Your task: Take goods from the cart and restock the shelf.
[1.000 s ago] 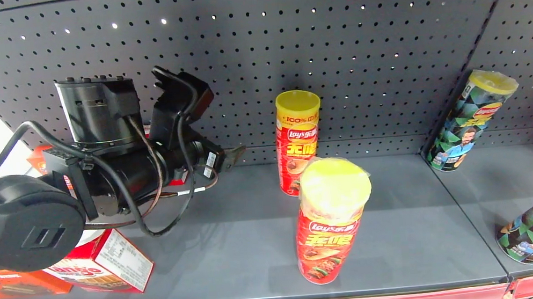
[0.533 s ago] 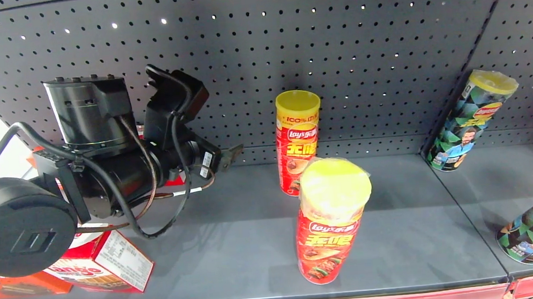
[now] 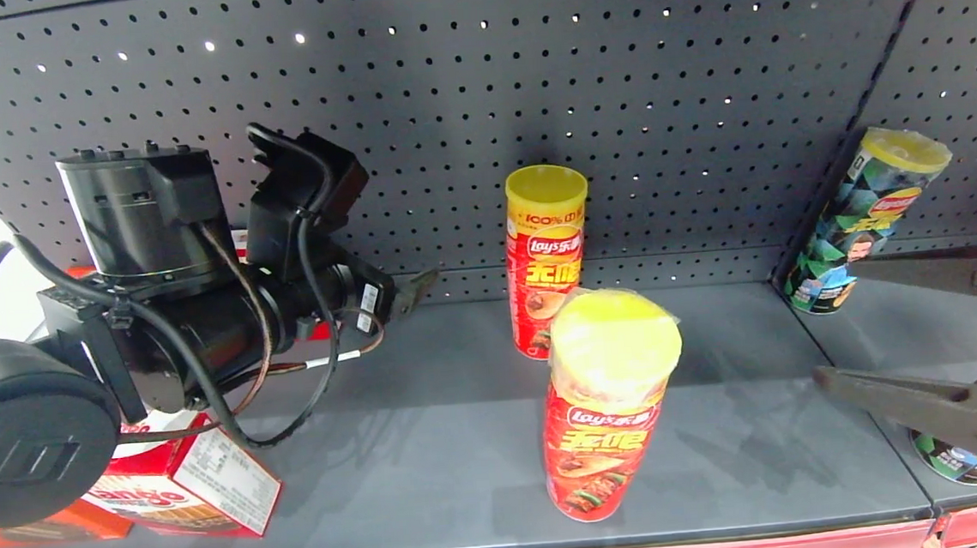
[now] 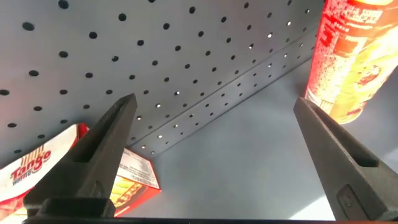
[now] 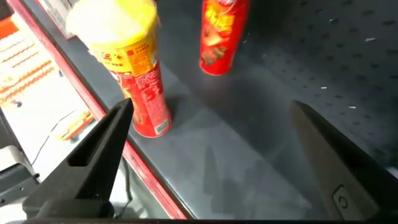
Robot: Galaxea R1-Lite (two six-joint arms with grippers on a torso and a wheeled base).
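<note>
Shelf (image 3: 434,475) with pegboard back (image 3: 474,69): a grey deck across the whole head view, already carrying stock. No cart goods are held.

Left gripper (image 4: 214,106): middle left of the head view, above the boxes (image 3: 202,487) in the lower left corner. Its jaws stand wide apart and hold nothing.

Right gripper (image 3: 844,322): at the right edge, with its jaws spread wide and empty. They point toward the frame's centre.

Front red can (image 3: 606,412): upright at centre, near the shelf lip. The rear red can (image 3: 543,261) stands close behind it, against the pegboard.

Patterned cans (image 3: 863,222): at the right, one tilted against the panel, another low at the right edge just beside the right gripper's lower jaw.

Probable step: the right gripper works at the front red can, to take or square it (a withdrawal toward the cart is equally possible). A tall, narrow can tips easily. The jaws are best kept level and closed on the body below the yellow lid, with the lower jaw held clear of the patterned can. Any shift backward should stop short of the rear can.
</note>
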